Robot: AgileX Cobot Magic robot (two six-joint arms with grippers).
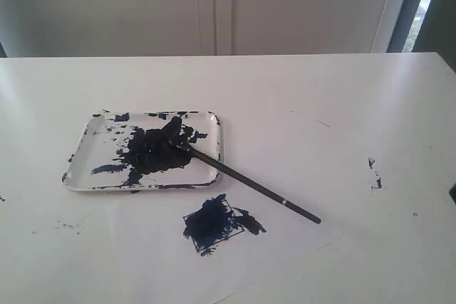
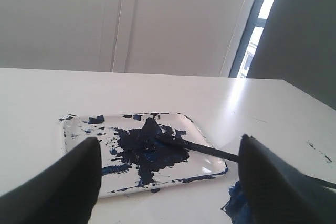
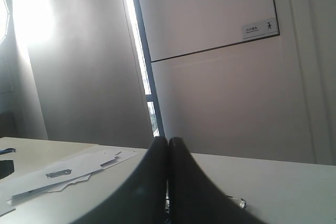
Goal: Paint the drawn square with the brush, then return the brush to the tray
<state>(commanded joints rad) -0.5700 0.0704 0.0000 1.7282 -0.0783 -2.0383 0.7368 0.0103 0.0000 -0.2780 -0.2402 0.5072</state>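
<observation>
1. Mostly bare white table. Neither arm shows in the exterior view.
2. Tray sits left of centre, with a dark blue-black paint pool in its middle and splatter out to the rim.
3. Brush: tip is in the tray's pool, handle crosses the near right rim and lies on the table, its end out past the square. Risk: only the tip is inside, so a nudge on the handle could lever the wet tip out and drag paint across the table.
4. Drawn square is just in front of the tray and smeared dark blue, with paint running over the outline on its right. Looks painted. Risk: if it's wet, a low pass would smear it further.
5. Left gripper: claws wide apart, empty, facing the tray and brush. If it reaches in, a finger may clip the handle.
6. Right gripper: claws pinched together, nothing between, aimed at the wall. Low risk.
7. Paint specks sit well to the right.
</observation>
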